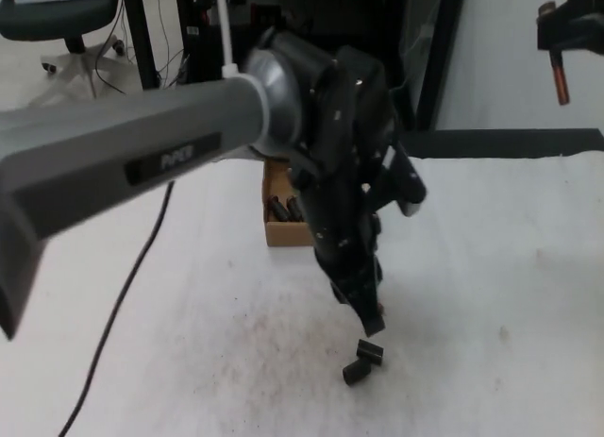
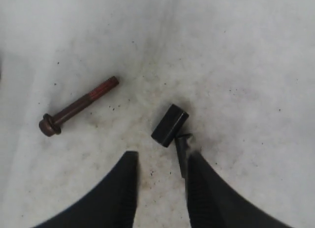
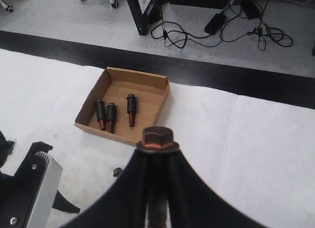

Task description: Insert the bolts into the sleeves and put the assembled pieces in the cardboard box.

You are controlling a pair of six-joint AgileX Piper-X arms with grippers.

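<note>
Left gripper [image 2: 160,163] open, poised near sleeve [image 2: 170,125] on desk [image 1: 491,295], 5 o'clock of cardboard box [image 1: 276,234]. Right gripper [image 3: 157,153] clamped on bolt [image 3: 157,138]. I'd centre jaws across sleeve, close gently, keep bore clear for insertion.

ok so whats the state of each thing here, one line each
left tool: open, empty, over the white bench
right tool: shut on a copper-coloured hex-head metal bolt
long reddish-brown metal bolt: lying loose on the bench, no sleeve on it
short black metal sleeve: lying loose, apart from that bolt
brown cardboard box: open, three sleeved bolts lying inside
</note>
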